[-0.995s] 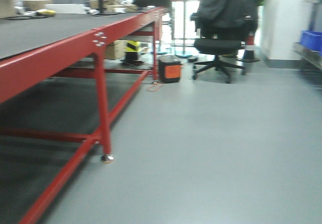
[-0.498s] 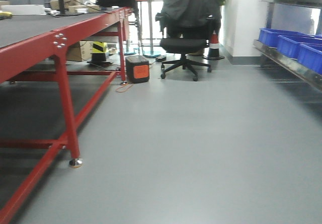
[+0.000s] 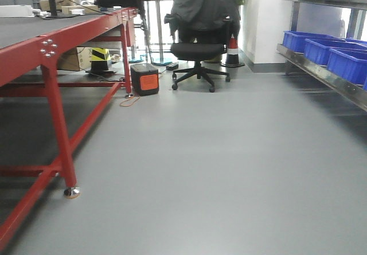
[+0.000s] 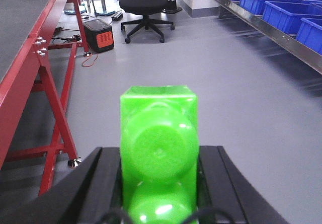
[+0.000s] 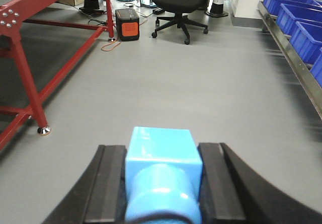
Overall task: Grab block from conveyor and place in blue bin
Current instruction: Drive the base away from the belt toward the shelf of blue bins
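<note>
Conveyor (image 3: 26, 30) belt on its red frame runs along the left of the front-facing view. Beyond it a black office chair (image 3: 198, 48) and an orange-and-black box (image 3: 144, 78) stand on the grey floor (image 3: 218, 169), and blue bins (image 3: 321, 47) sit on a shelf at the right.

In the left wrist view, the left gripper (image 4: 159, 153) pinches the green block (image 4: 158, 128) between its black fingers (image 4: 103, 178), studs facing the camera. It is above the floor, with the conveyor to its left and the bins to its right.

In the right wrist view, the right gripper (image 5: 162, 151) clamps a light blue block (image 5: 161, 148) the same way.
</note>
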### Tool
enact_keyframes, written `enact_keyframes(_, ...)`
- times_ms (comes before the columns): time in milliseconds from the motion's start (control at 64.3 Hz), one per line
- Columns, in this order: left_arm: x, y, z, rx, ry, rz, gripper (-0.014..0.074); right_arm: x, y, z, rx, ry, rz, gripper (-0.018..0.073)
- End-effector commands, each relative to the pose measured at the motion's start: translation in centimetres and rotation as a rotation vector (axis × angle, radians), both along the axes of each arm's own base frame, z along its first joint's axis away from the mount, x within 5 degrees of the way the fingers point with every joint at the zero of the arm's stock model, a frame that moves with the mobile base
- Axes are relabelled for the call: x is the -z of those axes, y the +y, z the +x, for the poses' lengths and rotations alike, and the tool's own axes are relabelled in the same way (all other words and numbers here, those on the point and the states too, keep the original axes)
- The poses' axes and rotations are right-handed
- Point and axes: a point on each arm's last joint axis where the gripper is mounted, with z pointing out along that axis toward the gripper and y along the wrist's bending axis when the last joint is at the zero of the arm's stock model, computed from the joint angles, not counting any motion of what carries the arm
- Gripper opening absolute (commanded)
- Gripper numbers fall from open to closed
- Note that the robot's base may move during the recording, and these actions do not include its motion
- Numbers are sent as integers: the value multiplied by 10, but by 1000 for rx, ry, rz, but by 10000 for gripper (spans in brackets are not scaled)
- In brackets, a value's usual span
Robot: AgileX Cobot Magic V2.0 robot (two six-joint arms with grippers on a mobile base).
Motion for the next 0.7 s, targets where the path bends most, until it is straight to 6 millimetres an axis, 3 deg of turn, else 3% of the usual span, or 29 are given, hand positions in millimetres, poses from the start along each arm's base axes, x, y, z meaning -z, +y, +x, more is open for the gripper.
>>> enact_keyframes(0, -4, -1, -1, 6, -27, -11, -111, -5, -1, -2, 10, -33, 0, -154)
enact_keyframes(684, -4, -1, -1, 6, -27, -11, -111, -5, -1, -2, 10, -33, 0, -154)
